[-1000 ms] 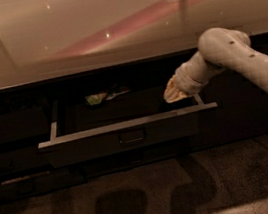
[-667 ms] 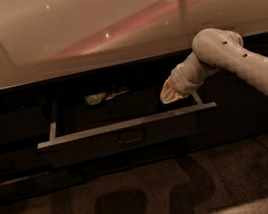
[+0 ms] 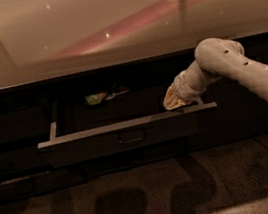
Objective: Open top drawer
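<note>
Camera view looks down on the front of a dark cabinet run under a pale, glossy countertop. The top drawer stands pulled out from the cabinet face. Its dark front is turned toward the camera, and its pale rim shows as a light strip running left to right, with pale side rails leading back into shadow. A small loop handle sits at the middle of that front.

My gripper is at the right end of the drawer, just behind the rim and down in the open compartment close to the right side rail. It shows as a yellowish tip at the end of my pale arm, which comes in from the right edge and bends downward in front of the cabinet. The body of the drawer therefore lies to the left of and below my gripper. The handle is well to its left, lower on the front, and apart from it.

I cannot tell whether my gripper touches the rim or only hangs just behind it, but it is closed.

A small greenish item lies toward the back left of the drawer's interior, well apart from my gripper. Below the cabinet, the speckled floor carries dark shadows.
</note>
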You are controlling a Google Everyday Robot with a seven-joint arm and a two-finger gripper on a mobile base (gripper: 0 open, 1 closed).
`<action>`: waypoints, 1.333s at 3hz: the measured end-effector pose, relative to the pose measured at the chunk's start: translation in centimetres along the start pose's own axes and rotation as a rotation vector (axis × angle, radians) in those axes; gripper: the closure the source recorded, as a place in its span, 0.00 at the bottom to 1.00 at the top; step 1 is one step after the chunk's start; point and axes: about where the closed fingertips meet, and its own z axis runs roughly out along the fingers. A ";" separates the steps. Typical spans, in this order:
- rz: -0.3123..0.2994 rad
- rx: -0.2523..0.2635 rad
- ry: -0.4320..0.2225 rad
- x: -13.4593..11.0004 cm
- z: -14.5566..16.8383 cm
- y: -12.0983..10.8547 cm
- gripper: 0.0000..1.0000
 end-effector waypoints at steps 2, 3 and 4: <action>0.027 -0.014 -0.013 1.9 1.8 1.7 0.82; 0.025 -0.033 0.000 1.2 1.9 2.8 0.59; 0.020 -0.031 0.064 0.5 0.7 5.5 0.36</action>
